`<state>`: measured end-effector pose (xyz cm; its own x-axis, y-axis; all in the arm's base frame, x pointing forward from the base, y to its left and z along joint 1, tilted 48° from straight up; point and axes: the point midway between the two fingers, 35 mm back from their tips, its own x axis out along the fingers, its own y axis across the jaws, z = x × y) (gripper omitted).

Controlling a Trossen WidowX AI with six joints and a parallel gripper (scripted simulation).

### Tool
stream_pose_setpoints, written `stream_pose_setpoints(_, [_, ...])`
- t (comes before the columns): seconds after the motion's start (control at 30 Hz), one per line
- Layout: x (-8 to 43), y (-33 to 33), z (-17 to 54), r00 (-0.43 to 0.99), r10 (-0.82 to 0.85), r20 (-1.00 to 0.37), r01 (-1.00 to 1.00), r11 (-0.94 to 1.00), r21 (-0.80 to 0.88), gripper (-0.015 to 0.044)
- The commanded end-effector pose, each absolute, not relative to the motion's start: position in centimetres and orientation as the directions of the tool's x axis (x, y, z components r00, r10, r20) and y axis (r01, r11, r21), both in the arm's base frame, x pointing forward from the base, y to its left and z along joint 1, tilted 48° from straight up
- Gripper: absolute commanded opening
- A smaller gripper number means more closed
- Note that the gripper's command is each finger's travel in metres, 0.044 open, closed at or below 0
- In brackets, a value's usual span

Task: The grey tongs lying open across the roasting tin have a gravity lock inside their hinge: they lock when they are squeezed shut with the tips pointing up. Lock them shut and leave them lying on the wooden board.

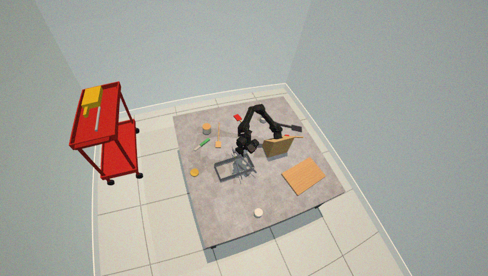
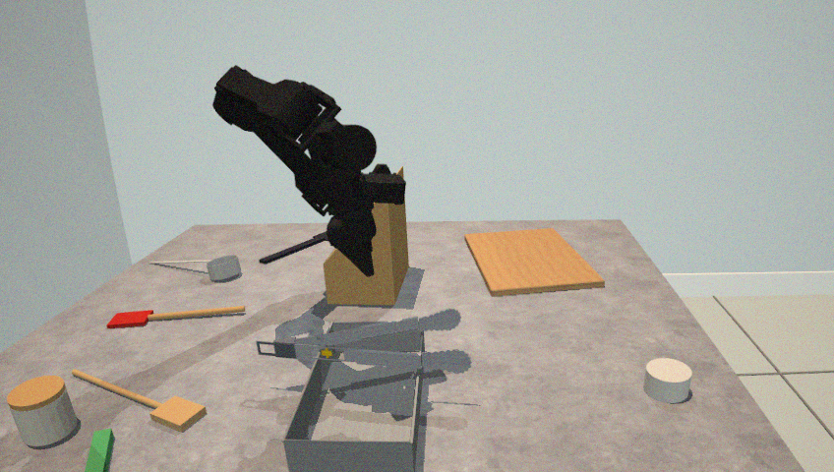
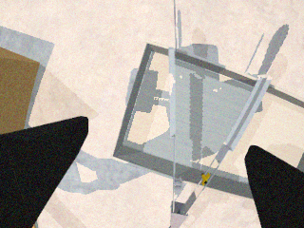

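The grey tongs [image 2: 380,356] [image 3: 249,111] lie open in a narrow V across the grey roasting tin [image 1: 221,180] [image 2: 351,455] [image 3: 132,101]. Their hinge end, with a pull ring and a small yellow mark near it, sticks out past one long wall; their scalloped tips stick out past the other. My gripper [image 2: 367,268] [image 3: 168,140] is open and empty, pointing down above the tongs. In the wrist view the two arms of the tongs show between its spread fingers, with the hinge at the bottom. The wooden board [image 1: 302,176] [image 2: 532,260] lies flat on the table and bears nothing.
A tall wooden knife block [image 1: 280,148] [image 2: 357,286] [image 3: 16,92] stands close beside the arm. A red spatula [image 2: 131,319], a wooden spatula [image 2: 178,412] and a lidded jar [image 2: 43,412] are at the left in the exterior view. A white round pot [image 1: 258,213] [image 2: 667,383] stands near one table edge.
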<state>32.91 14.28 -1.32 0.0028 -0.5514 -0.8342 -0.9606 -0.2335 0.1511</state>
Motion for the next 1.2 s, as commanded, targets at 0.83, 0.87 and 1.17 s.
stream_pose_setpoints(0.83, [38.4,8.9,-3.3,0.089,-0.726,-0.682,-0.975,-0.204,0.090,0.0440])
stream_pose_setpoints(0.87, [38.4,8.8,-3.4,0.089,-0.725,-0.682,-0.975,-0.204,0.090,0.0440])
stream_pose_setpoints(1.17, [38.7,7.8,-4.4,0.089,-0.725,-0.683,-0.975,-0.205,0.090,0.0440])
